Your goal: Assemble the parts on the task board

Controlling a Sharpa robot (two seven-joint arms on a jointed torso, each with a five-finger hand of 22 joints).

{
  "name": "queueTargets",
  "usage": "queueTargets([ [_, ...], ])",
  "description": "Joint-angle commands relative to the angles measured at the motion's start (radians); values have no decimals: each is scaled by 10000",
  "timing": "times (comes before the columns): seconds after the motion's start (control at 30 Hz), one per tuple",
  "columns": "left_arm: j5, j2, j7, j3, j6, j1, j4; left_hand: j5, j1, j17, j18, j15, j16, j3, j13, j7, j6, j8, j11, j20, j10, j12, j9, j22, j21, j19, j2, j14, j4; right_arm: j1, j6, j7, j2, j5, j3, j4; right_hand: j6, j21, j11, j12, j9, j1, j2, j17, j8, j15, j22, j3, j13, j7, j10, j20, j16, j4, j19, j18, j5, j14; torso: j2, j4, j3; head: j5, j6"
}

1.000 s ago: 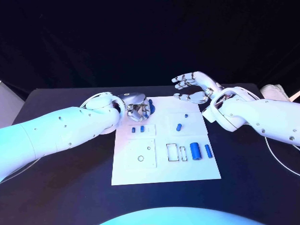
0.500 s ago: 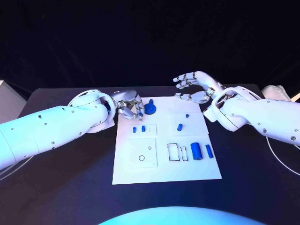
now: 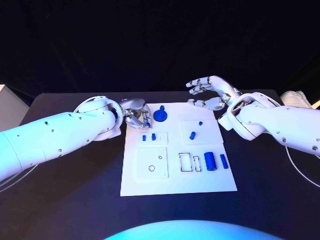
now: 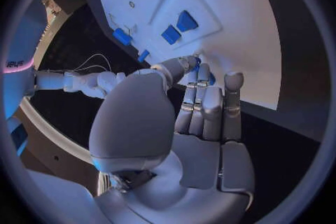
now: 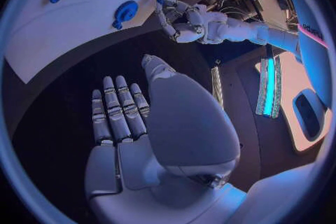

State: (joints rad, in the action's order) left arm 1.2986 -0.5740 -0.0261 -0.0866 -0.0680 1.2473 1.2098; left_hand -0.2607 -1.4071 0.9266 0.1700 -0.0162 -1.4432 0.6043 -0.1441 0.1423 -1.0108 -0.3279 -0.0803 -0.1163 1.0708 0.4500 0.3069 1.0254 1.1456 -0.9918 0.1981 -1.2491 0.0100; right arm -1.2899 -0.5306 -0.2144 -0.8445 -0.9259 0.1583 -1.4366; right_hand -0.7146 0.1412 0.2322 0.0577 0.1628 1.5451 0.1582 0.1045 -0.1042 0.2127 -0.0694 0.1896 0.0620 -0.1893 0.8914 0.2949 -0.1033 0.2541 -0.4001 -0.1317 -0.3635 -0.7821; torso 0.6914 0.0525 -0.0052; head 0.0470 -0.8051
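Fingers of the left hand (image 3: 136,116) grip a small blue piece beside the round blue part (image 3: 160,116); right hand (image 3: 209,93) hovers, fingers apart.

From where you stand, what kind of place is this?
Probably a robot demo or test stand: a black table with dark drapes behind, a white task board with small blue parts, and two robot arms.

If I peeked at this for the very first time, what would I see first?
You'd first see the white task board glowing in the middle of the black table, dotted with small blue parts. The biggest, a round blue knob, sits at the board's far end, right beside the fingers of the left hand. Across the board the right hand hovers over its far right corner with fingers spread and nothing in it.
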Motion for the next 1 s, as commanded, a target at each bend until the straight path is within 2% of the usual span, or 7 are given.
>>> queueTargets([
  [0.03, 118, 95, 25, -12, 121, -2, -91, -47, 108, -3, -126, -20, -12, 1, 13, -4, -56, 30, 8, -38, 61, -45, 20, 9, 7, 27, -16, -41, 37, 2, 19, -126, 7, -39, -3, -13, -5, -12, 10, 41, -12, -47, 35, -17, -1, 23, 9, 69, 8, -892, 38, -21, 69, 17, -25, -98, 50, 77, 7, 0, 8, 7, -21],
  [0.5, 127, 269, 40, -57, 231, -24, -247, -42, 120, 25, -133, -20, -20, 1, 16, -4, -70, 36, 10, -41, 87, -73, 27, 37, 25, -2, -26, -60, 35, 3, 19, -123, 3, -39, -3, -20, -5, -12, 10, 41, -12, -47, 35, -17, -1, 23, 9, 69, 8, -892, 38, -21, 69, 17, -25, -98, 50, 77, -10, 6, 9, 35, -70],
  [1.0, 154, 290, 34, -76, 476, -24, -198, -33, 105, 34, -138, -4, -31, 7, 17, -24, -135, 41, 33, -40, 184, -139, 56, 72, 47, -38, -44, -79, 75, 3, 17, -128, 4, -39, -3, -17, -5, -12, 10, 41, -12, -47, 35, -17, -1, 23, 9, 69, 8, -892, 38, -21, 69, 17, -25, -98, 50, 77, -10, 3, 4, 37, -63],
])
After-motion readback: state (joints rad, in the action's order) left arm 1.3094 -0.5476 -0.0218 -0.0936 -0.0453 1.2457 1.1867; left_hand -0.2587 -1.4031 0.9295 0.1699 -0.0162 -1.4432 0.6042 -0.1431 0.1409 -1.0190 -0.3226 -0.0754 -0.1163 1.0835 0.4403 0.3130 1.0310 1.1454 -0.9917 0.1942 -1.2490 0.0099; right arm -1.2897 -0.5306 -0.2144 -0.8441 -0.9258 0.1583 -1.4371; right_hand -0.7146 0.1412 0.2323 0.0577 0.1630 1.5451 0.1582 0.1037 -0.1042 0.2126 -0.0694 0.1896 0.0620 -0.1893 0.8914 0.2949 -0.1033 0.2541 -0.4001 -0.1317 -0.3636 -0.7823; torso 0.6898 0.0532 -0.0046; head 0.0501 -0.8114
